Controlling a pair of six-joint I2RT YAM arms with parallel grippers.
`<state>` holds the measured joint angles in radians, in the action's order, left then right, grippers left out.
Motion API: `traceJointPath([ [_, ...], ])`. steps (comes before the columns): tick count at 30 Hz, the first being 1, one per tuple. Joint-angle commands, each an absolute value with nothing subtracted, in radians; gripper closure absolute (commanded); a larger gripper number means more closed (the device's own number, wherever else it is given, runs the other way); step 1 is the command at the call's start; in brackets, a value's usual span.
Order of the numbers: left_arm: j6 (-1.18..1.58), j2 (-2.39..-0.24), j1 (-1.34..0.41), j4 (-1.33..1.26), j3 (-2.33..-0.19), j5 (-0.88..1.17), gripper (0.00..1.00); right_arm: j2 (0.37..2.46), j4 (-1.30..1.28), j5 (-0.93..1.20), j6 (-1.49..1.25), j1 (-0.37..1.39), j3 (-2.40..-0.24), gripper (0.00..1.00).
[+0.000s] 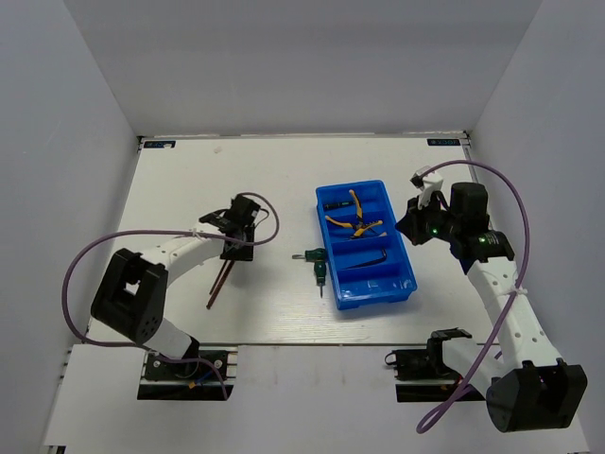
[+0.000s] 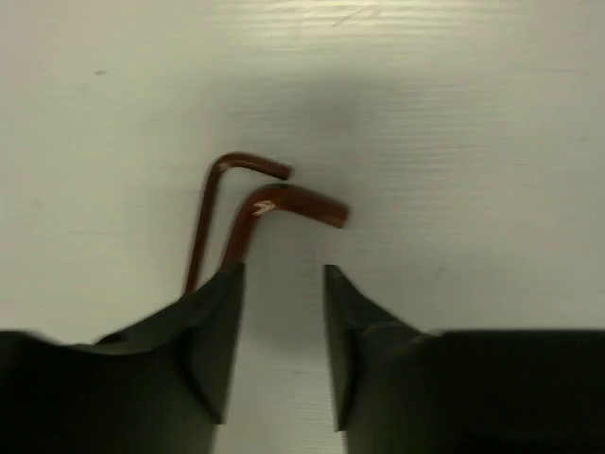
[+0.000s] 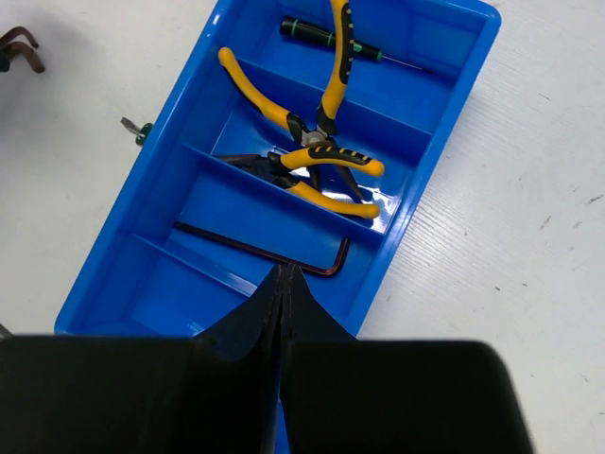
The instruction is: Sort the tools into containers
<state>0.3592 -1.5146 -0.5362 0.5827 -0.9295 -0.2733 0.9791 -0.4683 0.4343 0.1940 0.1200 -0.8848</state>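
Observation:
Two brown L-shaped hex keys (image 2: pixel 248 213) lie side by side on the white table; they also show in the top view (image 1: pixel 218 286). My left gripper (image 2: pixel 284 272) is open just above them, and their shafts run under its left finger (image 2: pixel 216 322); it also shows in the top view (image 1: pixel 237 252). The blue tray (image 1: pixel 402 284) holds two yellow-handled pliers (image 3: pixel 317 142), a thin screwdriver (image 3: pixel 317 34) and another hex key (image 3: pixel 260 251). A stubby green-black tool (image 1: pixel 318 260) lies on the table at the tray's left side. My right gripper (image 3: pixel 284 272) is shut and empty over the tray's right edge, as the top view also shows (image 1: pixel 413 225).
White walls close in the table on the left, back and right. Purple cables loop from both arms. The tray's nearest compartment (image 3: pixel 180 303) has nothing in it. The arm bases stand at the near edge.

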Motion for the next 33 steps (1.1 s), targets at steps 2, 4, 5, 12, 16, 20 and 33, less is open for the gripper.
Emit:
traceJointPath([
  [2,0.370,-1.480,-0.443,0.604,-0.927,-0.210,0.41,0.980,-0.471,0.489,0.210,0.120,-0.887,1.00],
  [4,0.348,-1.493,-0.420,0.604,-0.936,-0.195,0.41,0.983,-0.477,0.499,0.209,0.121,-0.890,1.00],
  [5,0.348,-1.493,-0.420,0.592,-0.936,-0.195,0.41,0.985,-0.482,0.500,0.207,0.120,-0.887,1.00],
  [12,0.296,-1.561,-0.390,0.601,-0.936,-0.124,0.52,0.982,-0.479,0.491,0.210,0.120,-0.890,1.00],
  [16,0.296,-1.552,-0.390,0.592,-0.936,-0.112,0.55,0.985,-0.480,0.489,0.212,0.115,-0.890,1.00],
  [20,0.278,-1.572,-0.380,0.592,-0.936,-0.121,0.55,0.980,-0.480,0.488,0.212,0.121,-0.888,1.00],
  [33,0.249,-1.454,-0.390,0.612,-0.945,-0.192,0.70,0.988,-0.482,0.495,0.213,0.121,-0.888,1.00],
])
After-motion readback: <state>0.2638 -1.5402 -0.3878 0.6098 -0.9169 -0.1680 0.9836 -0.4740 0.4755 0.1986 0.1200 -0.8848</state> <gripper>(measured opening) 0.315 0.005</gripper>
